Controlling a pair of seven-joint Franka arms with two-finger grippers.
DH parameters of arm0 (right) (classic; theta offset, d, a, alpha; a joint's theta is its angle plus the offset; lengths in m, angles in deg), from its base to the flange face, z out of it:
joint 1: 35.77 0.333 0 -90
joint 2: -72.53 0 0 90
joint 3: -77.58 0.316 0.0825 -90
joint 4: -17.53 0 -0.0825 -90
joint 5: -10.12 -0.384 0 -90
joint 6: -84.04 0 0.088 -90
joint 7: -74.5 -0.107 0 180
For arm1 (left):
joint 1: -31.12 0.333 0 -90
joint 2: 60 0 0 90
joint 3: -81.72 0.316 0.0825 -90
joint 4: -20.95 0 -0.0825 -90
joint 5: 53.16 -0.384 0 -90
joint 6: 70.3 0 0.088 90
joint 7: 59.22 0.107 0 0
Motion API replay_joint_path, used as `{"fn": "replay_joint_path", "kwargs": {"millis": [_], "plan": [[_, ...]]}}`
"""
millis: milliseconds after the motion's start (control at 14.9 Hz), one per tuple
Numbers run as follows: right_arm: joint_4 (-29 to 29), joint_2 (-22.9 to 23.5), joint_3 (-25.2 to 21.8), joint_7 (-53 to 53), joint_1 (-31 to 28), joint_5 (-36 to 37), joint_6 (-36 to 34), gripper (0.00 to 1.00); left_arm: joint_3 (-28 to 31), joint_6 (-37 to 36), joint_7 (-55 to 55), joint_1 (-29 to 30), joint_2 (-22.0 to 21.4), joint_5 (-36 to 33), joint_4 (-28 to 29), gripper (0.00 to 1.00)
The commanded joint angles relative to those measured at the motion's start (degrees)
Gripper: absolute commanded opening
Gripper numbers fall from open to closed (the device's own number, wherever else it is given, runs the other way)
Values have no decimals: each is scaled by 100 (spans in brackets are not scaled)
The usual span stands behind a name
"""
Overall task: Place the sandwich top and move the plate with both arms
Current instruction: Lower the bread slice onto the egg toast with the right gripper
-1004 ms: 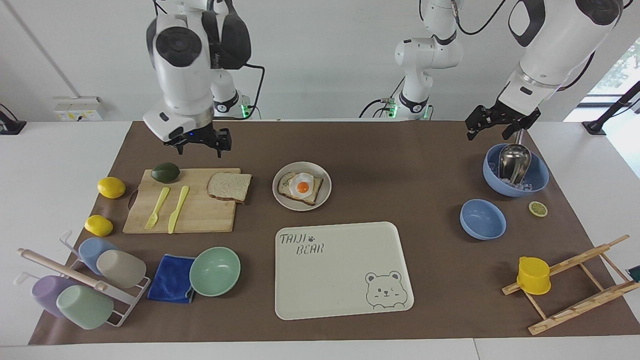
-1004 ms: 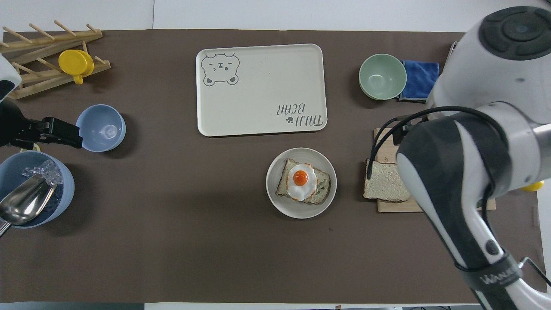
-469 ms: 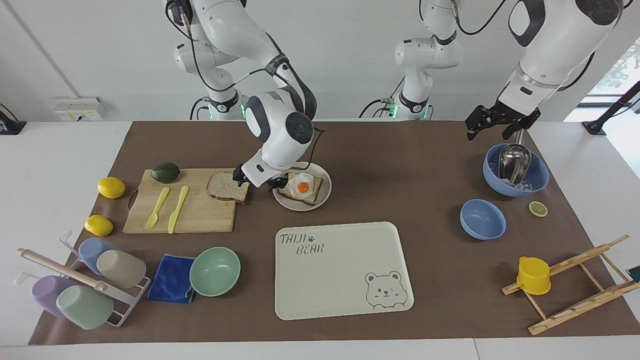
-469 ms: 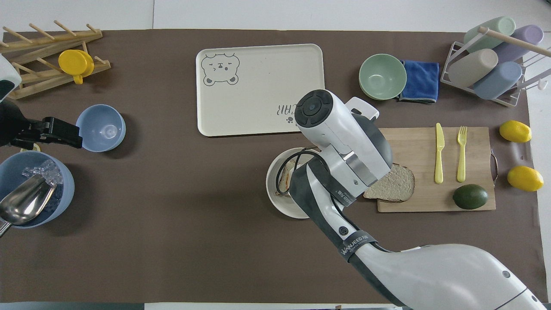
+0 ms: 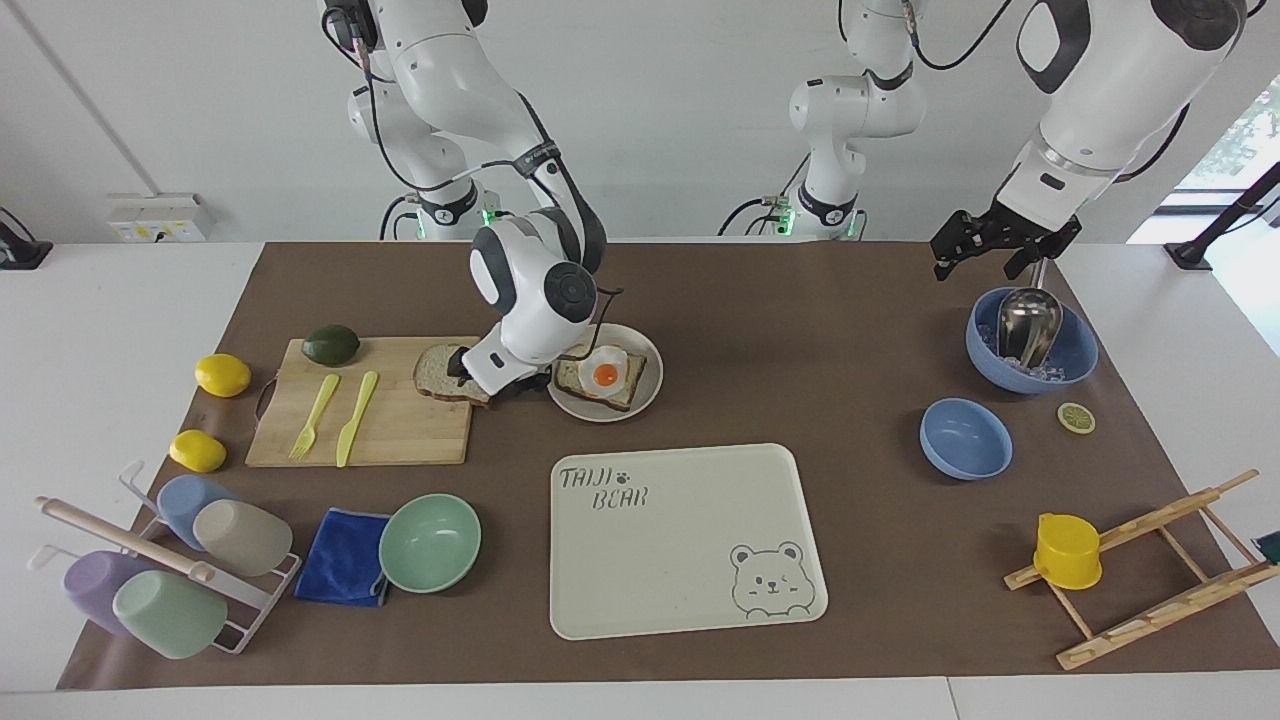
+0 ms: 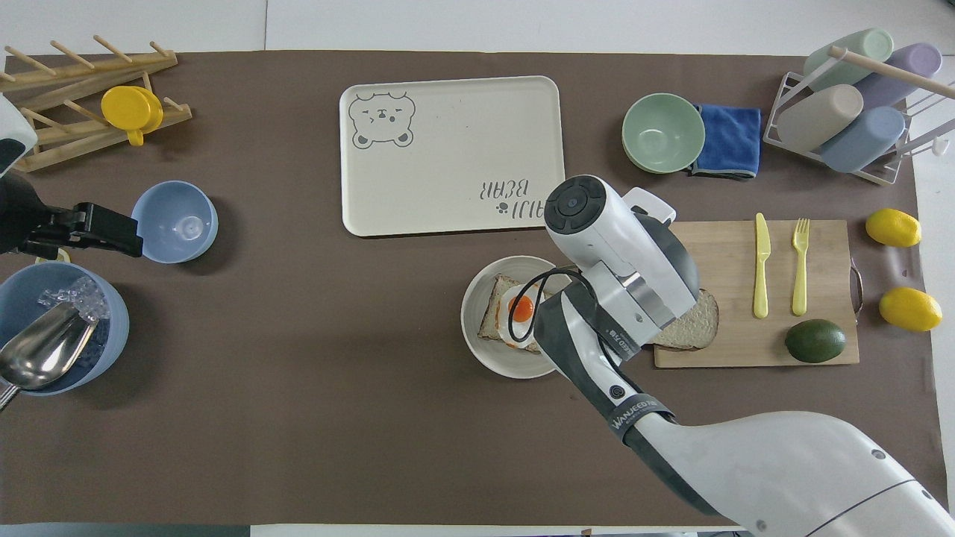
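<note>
The sandwich top [image 5: 438, 371], a plain bread slice, lies on the wooden cutting board [image 5: 400, 430] at the edge beside the plate; it also shows in the overhead view [image 6: 700, 327]. The beige-grey plate [image 5: 652, 370] holds a toast slice with a fried egg [image 5: 604, 376]. My right gripper [image 5: 495, 385] is down at the bread's plate-side edge, low over the board; in the overhead view its wrist hides it. My left gripper [image 5: 1000, 248] waits up over the blue bowl with ice and a metal scoop [image 5: 1075, 365].
The cream bear-print tray [image 5: 690, 590] lies farther from the robots than the plate. A mint bowl [image 5: 430, 542] and a blue cloth [image 5: 342, 556] lie farther out than the board. A yellow fork, a yellow knife and an avocado [image 5: 331, 345] are on the board.
My right arm swung down from above the board's robot-side edge to the gap between bread and plate, then shifted onto the bread's edge, uncovering the egg toast. The left arm has not moved.
</note>
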Motion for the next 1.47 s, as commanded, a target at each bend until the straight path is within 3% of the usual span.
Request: {"fn": "replay_joint_path", "kwargs": {"millis": [0, 268, 871, 938, 1138, 1272, 1339, 1406], "plan": [[330, -227, 54, -141, -142, -69, 214, 93, -11, 126, 2, 28, -143, -86, 173, 100], [646, -341, 54, -159, -229, -69, 355, 87, -11, 83, 2, 28, -169, -86, 155, 100], [857, -394, 54, -229, -248, -289, 452, 87, -11, 100, 11, 28, -178, -86, 164, 100], [892, -403, 54, -238, -248, -289, 452, 83, -11, 100, 11, 28, -178, -86, 164, 100], [954, -438, 54, -229, -239, -289, 426, 46, -11, 100, 2, 28, -178, -86, 164, 100], [954, -447, 54, -221, -195, -289, 347, 12, -11, 100, 11, 28, -178, -86, 164, 100], [902, -438, 62, -212, -169, -289, 268, 0, -11, 100, 2, 28, -178, -86, 164, 100], [815, -429, 63, -220, -151, -289, 128, 0, -11, 91, 11, 28, -178, -86, 164, 100]]}}
